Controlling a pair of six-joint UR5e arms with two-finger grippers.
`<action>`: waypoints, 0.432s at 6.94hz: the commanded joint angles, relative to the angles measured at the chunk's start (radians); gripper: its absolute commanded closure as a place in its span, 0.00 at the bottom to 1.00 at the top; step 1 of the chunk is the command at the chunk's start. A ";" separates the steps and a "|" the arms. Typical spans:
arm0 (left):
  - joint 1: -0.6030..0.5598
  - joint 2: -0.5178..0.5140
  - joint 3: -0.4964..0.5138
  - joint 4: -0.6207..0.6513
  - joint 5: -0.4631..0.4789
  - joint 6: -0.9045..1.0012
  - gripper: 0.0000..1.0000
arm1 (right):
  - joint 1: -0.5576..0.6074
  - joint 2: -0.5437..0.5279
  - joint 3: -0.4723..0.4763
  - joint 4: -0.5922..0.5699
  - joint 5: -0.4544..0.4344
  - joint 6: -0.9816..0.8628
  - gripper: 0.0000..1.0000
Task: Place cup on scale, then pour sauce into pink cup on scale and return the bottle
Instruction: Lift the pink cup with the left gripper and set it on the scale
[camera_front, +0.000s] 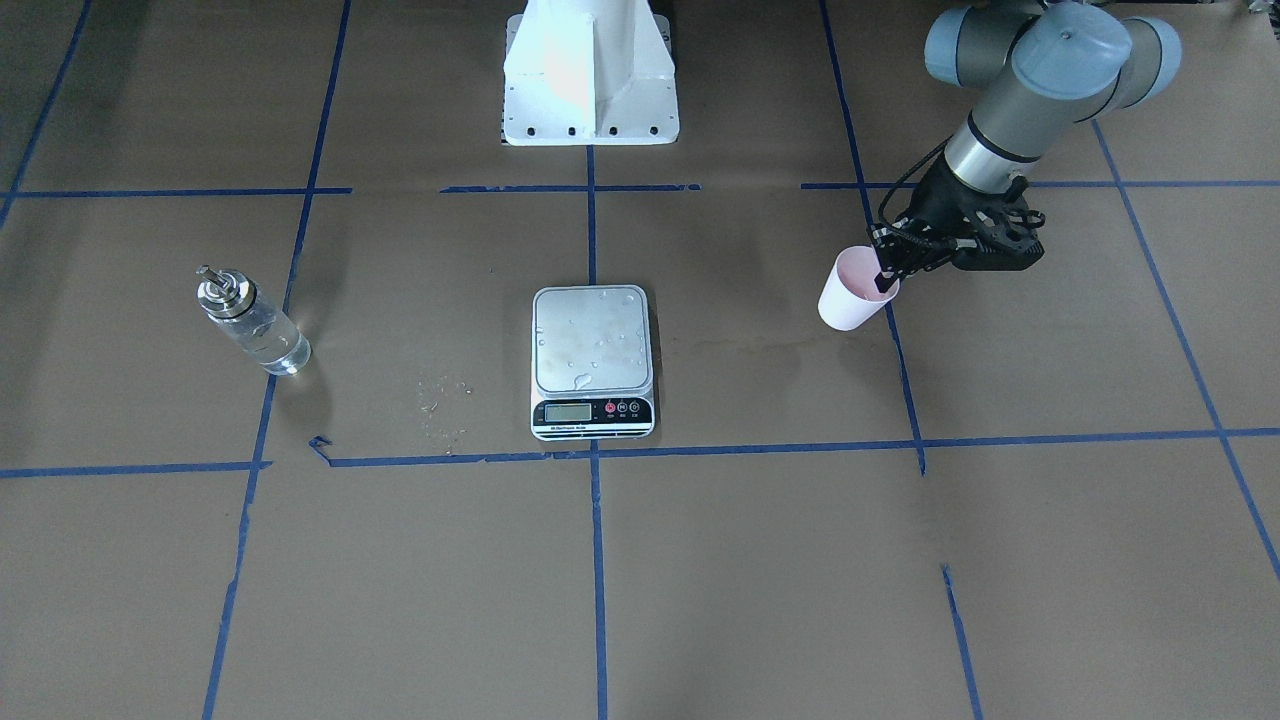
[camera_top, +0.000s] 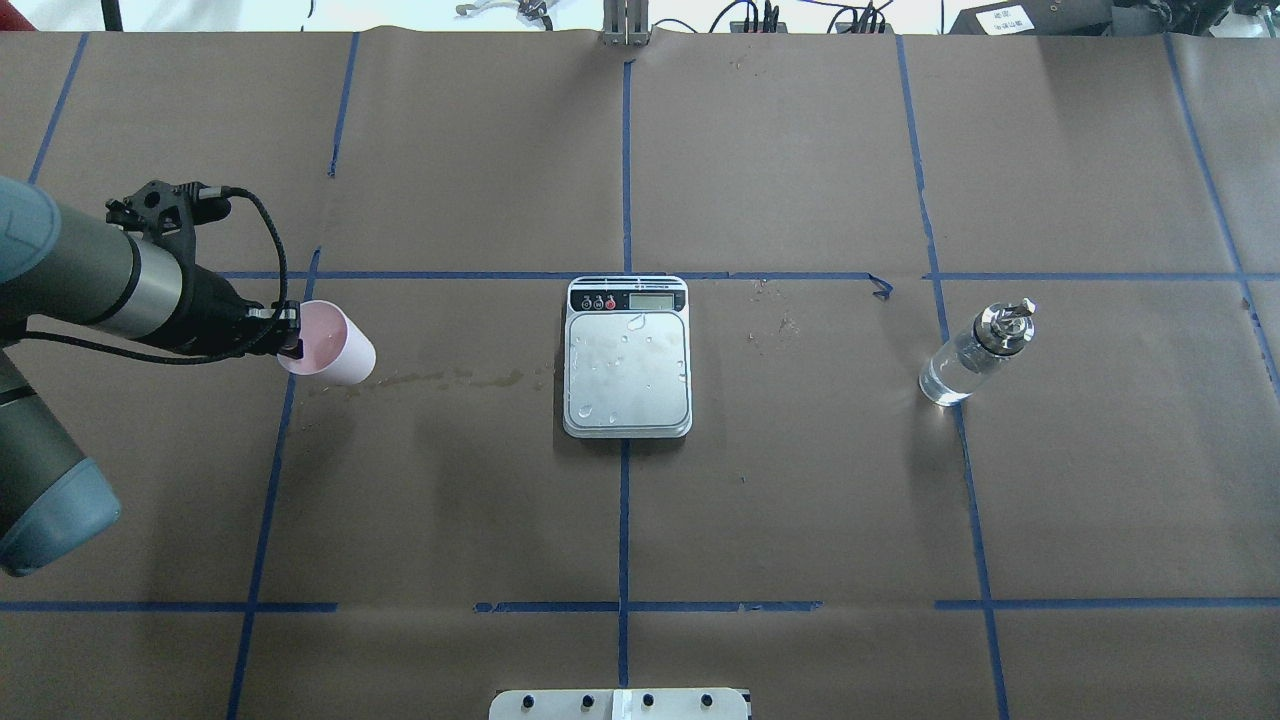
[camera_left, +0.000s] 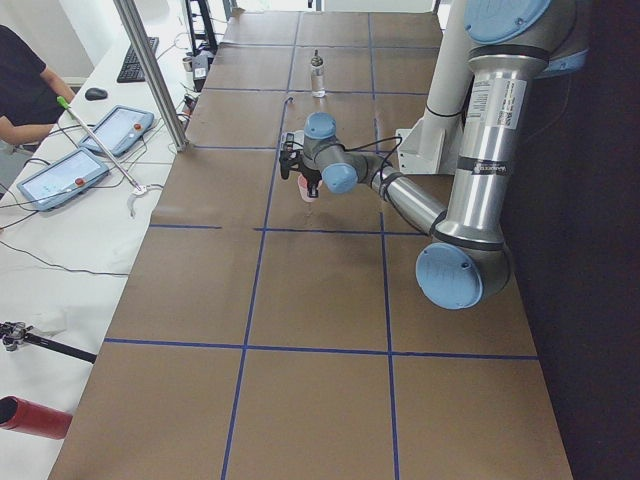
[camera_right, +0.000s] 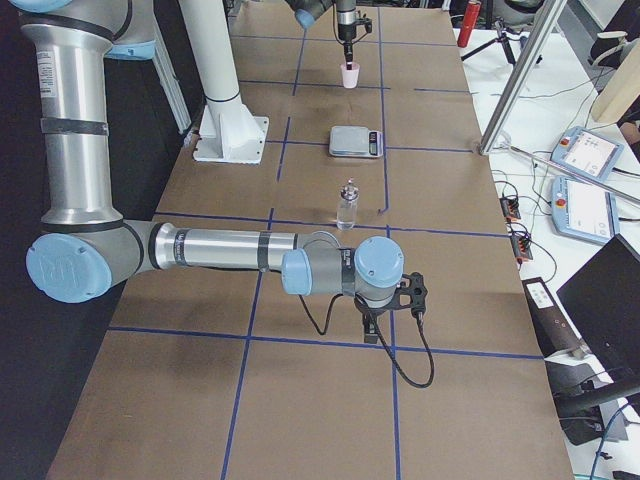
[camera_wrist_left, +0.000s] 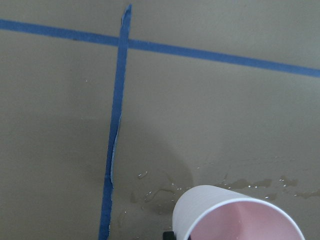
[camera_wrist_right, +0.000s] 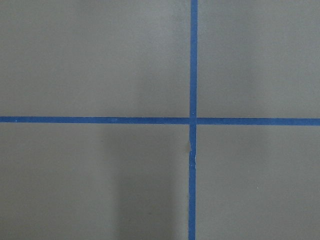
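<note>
Cup (camera_front: 852, 296), tilted, is well apart from the scale (camera_front: 592, 345) on the robot's left, its rim pinched in the left gripper (camera_front: 885, 271). The bottle (camera_front: 250, 325) stands well off the scale's other side. The right gripper (camera_right: 370, 328) fingers: cannot tell.

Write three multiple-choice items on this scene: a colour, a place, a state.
1. Inside, the cup is: A) pink B) blue C) green
2. The bottle stands: A) on the table, to the robot's right of the scale B) on the scale C) in the cup
3. The scale's platform is: A) dry and bare B) wet with droplets, bearing nothing C) bearing the cup

Key: 1 A, the left wrist view shows pink; 2 A, the overhead view shows it well apart from the scale; 3 B, droplets glint there, and the left end effector holds the cup off to the side.
</note>
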 joint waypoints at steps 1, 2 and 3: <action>-0.014 -0.237 -0.009 0.257 0.022 -0.158 1.00 | 0.000 0.004 0.028 0.017 -0.005 -0.001 0.00; 0.041 -0.353 0.053 0.298 0.056 -0.270 1.00 | 0.000 0.000 0.034 0.016 -0.006 -0.001 0.00; 0.111 -0.449 0.144 0.297 0.114 -0.376 1.00 | 0.000 -0.003 0.025 0.017 -0.003 -0.001 0.00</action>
